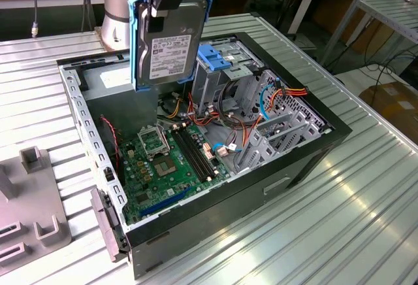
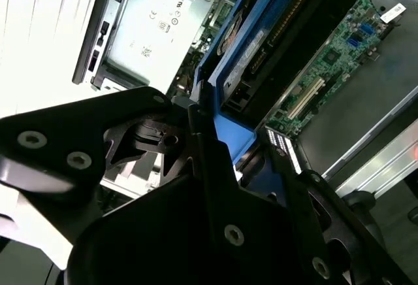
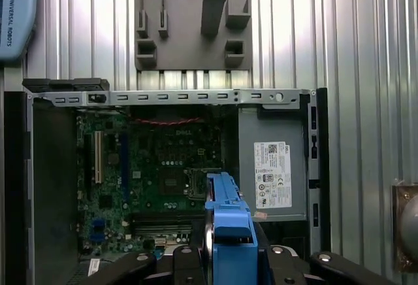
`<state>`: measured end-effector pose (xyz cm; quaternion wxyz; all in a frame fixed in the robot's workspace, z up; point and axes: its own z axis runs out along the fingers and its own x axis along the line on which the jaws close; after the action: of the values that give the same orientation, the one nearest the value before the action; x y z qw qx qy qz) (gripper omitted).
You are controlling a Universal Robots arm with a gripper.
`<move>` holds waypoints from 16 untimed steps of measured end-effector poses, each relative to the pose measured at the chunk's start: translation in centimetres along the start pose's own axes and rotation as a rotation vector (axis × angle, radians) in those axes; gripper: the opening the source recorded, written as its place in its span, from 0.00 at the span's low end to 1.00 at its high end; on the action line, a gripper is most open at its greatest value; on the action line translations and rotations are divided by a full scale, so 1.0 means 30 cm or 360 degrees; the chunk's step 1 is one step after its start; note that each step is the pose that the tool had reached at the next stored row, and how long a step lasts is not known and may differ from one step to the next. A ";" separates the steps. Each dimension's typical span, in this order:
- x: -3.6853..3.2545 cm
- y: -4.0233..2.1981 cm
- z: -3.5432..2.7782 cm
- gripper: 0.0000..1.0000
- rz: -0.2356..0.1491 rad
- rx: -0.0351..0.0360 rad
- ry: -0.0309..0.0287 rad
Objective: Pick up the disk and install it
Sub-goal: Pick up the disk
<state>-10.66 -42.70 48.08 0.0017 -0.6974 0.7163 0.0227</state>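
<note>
The end effector is clamping the disk by its blue frame, suspending it upright above the open computer case — squaring its edges with the drive cage is advisable.

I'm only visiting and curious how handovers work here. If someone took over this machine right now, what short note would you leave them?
Grip: the end effector is shut on the disk, gripping it at its top so it hangs upright, with its label facing the exterior view.
Position: the disk is in the air above the open computer case. The drive cage is to its right in the exterior view.
Done: the disk has been picked up.
Left: installing it. It is not in the case yet.
</note>
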 end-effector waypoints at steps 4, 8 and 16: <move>0.012 -0.043 0.004 0.37 0.0001 0.0000 0.00085; 0.015 -0.070 0.006 0.37 0.0002 0.0000 0.00132; 0.017 -0.101 0.008 0.37 0.0003 0.0001 0.00155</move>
<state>-7.66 -43.28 47.73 -0.0017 -0.6968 0.7170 0.0192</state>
